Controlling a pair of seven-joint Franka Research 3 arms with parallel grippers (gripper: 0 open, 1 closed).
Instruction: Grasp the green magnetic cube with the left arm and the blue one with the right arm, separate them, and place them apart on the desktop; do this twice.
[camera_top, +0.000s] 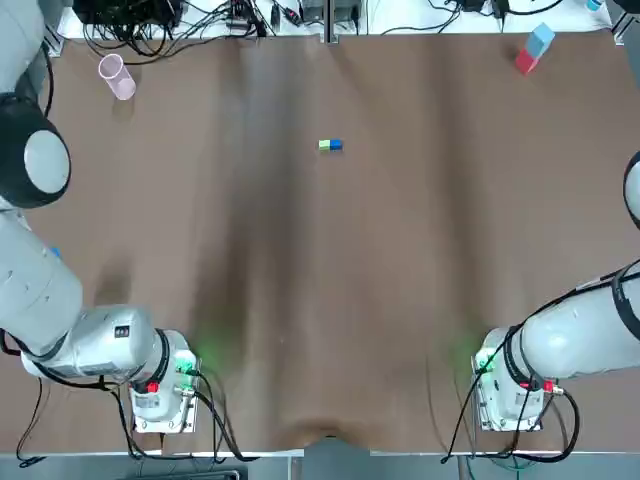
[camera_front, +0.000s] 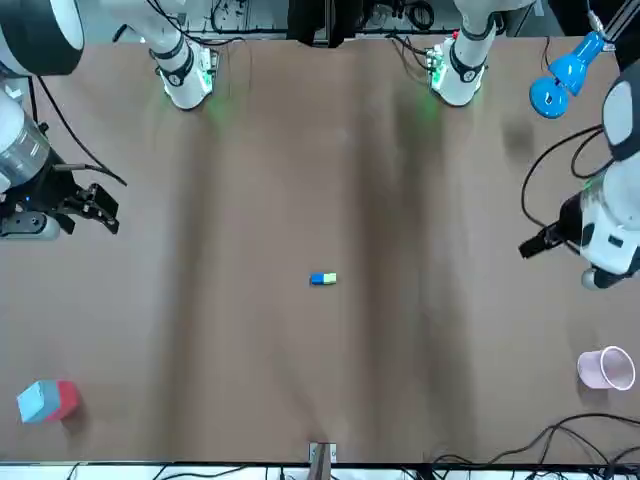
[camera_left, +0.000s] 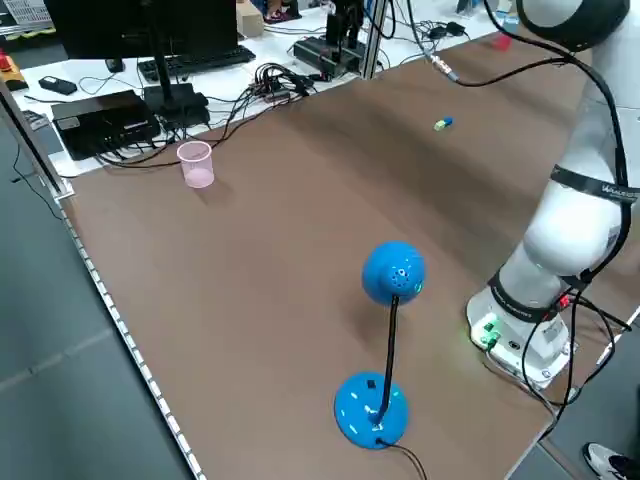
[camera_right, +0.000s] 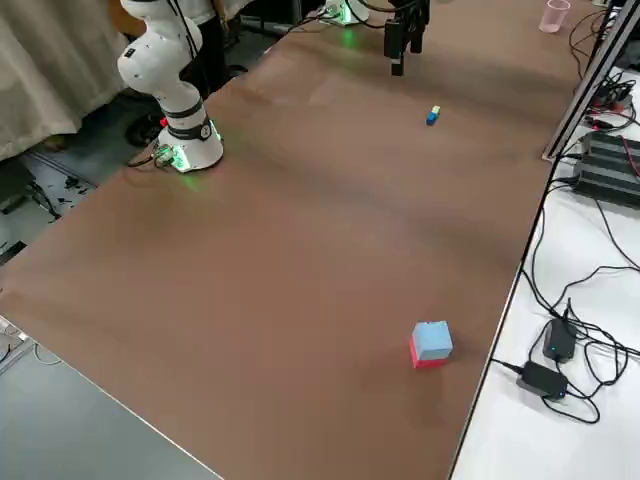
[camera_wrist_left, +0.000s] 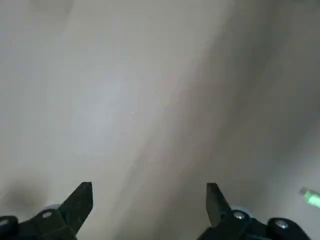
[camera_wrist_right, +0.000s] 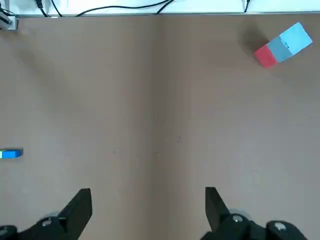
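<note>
Wide-open left hand (camera_wrist_left: 149, 200) and right hand (camera_wrist_right: 148, 200) should pinch opposite ends of the far-off, joined green magnetic cube (camera_top: 324, 145) and blue magnetic cube (camera_top: 336, 145).

1. The green cube (camera_top: 324, 145) is yellow-green; the blue cube (camera_top: 336, 145) touching it is bright blue.
2. The table (camera_top: 320, 300) is plain brown.
3. The cup (camera_top: 116, 77), far left, is translucent pink.
4. The block (camera_top: 534, 49), far right, is pale blue and red.
5. The lamp (camera_left: 393, 272) is bright blue.
</note>
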